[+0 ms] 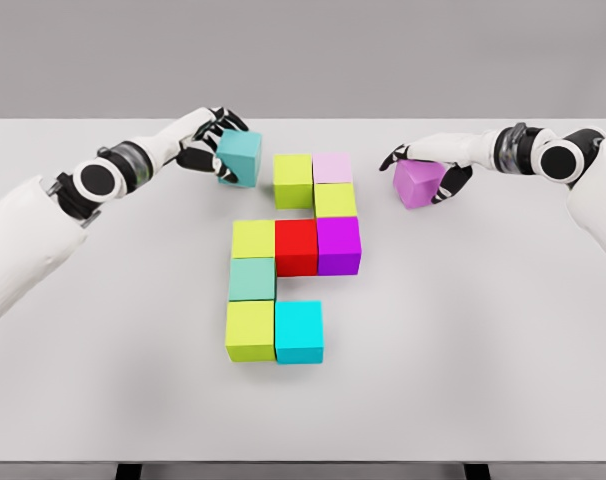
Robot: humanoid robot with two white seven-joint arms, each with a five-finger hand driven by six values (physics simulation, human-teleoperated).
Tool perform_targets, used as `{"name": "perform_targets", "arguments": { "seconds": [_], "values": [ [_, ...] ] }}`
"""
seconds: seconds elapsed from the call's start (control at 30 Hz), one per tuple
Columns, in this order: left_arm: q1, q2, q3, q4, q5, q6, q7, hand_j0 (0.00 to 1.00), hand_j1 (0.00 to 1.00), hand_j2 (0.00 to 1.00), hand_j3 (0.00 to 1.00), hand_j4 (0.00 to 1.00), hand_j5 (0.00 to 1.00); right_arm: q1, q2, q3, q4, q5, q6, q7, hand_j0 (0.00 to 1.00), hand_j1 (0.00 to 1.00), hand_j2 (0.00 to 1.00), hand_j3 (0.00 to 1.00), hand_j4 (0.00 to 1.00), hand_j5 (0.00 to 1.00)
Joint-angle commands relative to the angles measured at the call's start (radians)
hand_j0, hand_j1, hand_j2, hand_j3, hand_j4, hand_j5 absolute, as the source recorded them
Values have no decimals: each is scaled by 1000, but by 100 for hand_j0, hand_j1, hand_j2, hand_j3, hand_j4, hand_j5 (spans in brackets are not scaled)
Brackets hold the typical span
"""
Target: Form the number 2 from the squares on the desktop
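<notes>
Nearest me on the white table (103,400) sit the bottom two cubes of the figure, side by side and touching: a yellow-green cube (250,331) on the left and a cyan cube (299,331) on the right. Just behind the yellow-green one is a pale teal cube (252,279), and behind that another lime cube (253,239). That lime one starts a row running right: a red cube (296,247), then a magenta cube (338,244), all pressed together. Farther back, an olive-yellow cube (335,200) stands on the magenta one's far side, with a pale pink cube (332,167) behind it and a chartreuse cube (293,180) to the pink one's left.

My left hand (211,140) has its fingers curled around a teal cube (239,158), held just left of the chartreuse one with a small gap. My right hand (431,165) is wrapped over a purple cube (420,183), well right of the pink one.
</notes>
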Motion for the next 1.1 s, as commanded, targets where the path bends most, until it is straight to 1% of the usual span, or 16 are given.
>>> {"name": "perform_targets", "arguments": {
  "seconds": [0.0,0.03,0.07,0.13,0.27,0.33,0.37,0.5,0.53,0.6,0.63,0.83,1.07],
  "values": [
    [2,-10,4,-5,11,7,12,50,50,50,50,50,50,0,0,2,6,4,-14,3,87,87,87,87,87,87],
    [0,-10,4,-11,15,7,12,50,50,50,50,50,50,0,0,2,6,4,-14,3,84,84,84,84,84,84],
    [0,-12,4,-12,21,7,12,50,50,50,50,50,50,0,0,2,6,4,-14,3,84,84,84,84,84,84],
    [11,-9,4,-32,46,7,12,50,50,50,50,50,50,0,0,0,6,4,-16,3,80,80,80,80,80,80],
    [37,-1,6,-49,51,5,13,50,50,50,50,50,50,0,0,-1,6,3,-19,3,70,70,70,70,70,70],
    [54,2,27,-57,49,5,13,50,50,50,50,50,50,-2,1,-1,2,1,-20,3,69,69,69,69,69,69],
    [55,2,29,-57,49,5,13,50,50,50,50,50,50,-2,1,-1,2,3,-20,3,69,69,69,69,69,69],
    [57,10,30,-55,49,5,13,52,52,52,52,52,52,-2,1,-3,1,-2,-23,3,61,61,61,61,61,61],
    [57,10,29,-57,49,4,13,54,54,54,54,54,54,-2,1,-3,-1,-2,-23,3,60,60,60,60,60,60],
    [57,10,29,-55,44,-2,12,61,61,61,61,61,61,-2,0,-6,-4,-3,-29,3,60,60,60,60,60,60],
    [61,10,27,-55,35,-4,12,70,70,70,70,70,70,-2,0,-7,-5,-3,-46,3,60,60,60,60,60,60],
    [61,10,27,-54,34,-4,10,81,81,81,81,81,81,0,-3,-15,-16,-3,-57,3,59,59,59,59,59,59],
    [61,10,27,-55,34,-5,10,85,85,85,85,85,85,6,-11,-47,-36,-3,-57,3,59,59,59,59,59,59]
  ]
}}
